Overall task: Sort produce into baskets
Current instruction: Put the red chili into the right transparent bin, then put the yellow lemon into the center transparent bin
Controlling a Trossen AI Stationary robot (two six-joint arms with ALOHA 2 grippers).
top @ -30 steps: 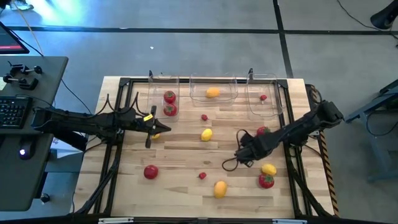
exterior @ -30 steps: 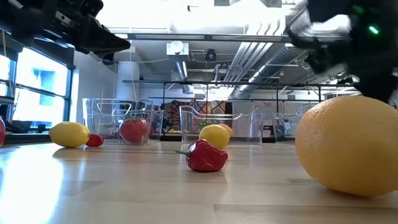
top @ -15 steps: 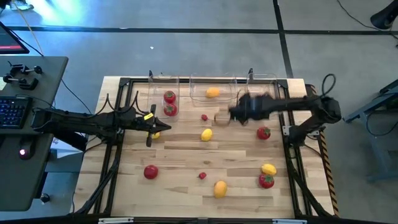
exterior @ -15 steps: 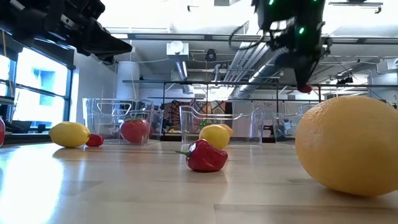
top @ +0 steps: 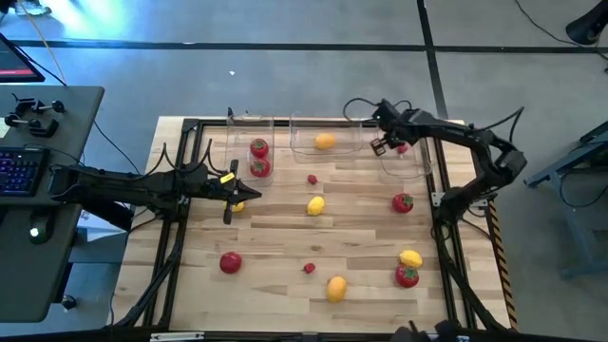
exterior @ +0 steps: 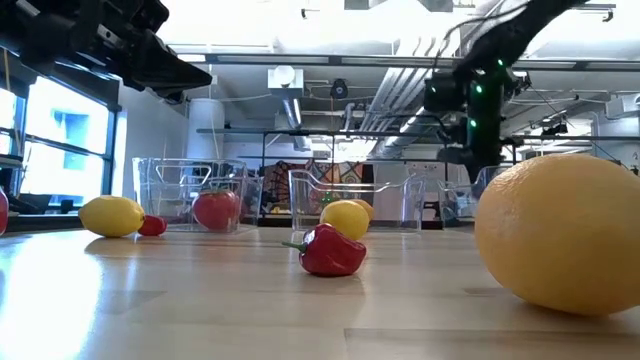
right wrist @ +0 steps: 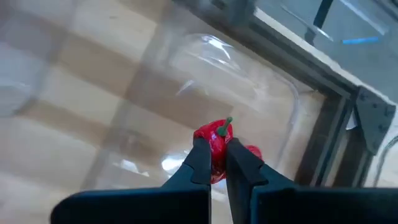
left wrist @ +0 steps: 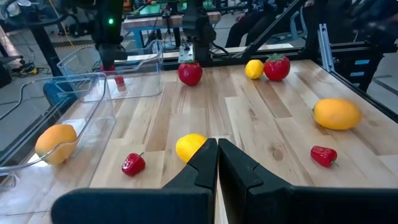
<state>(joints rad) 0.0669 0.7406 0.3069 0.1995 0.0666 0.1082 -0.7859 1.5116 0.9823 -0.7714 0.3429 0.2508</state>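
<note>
Your right gripper (right wrist: 214,163) is pinching a small red pepper (right wrist: 214,138) above the right-hand clear bin (top: 403,152); only its wrist view is showing that grip, plus a second pepper (right wrist: 252,152) lying in the bin. From overhead, your left gripper (top: 226,217) is waiting by the left bin (top: 249,157), fingers pressed together on nothing, a lemon (left wrist: 190,147) lying just ahead.
</note>
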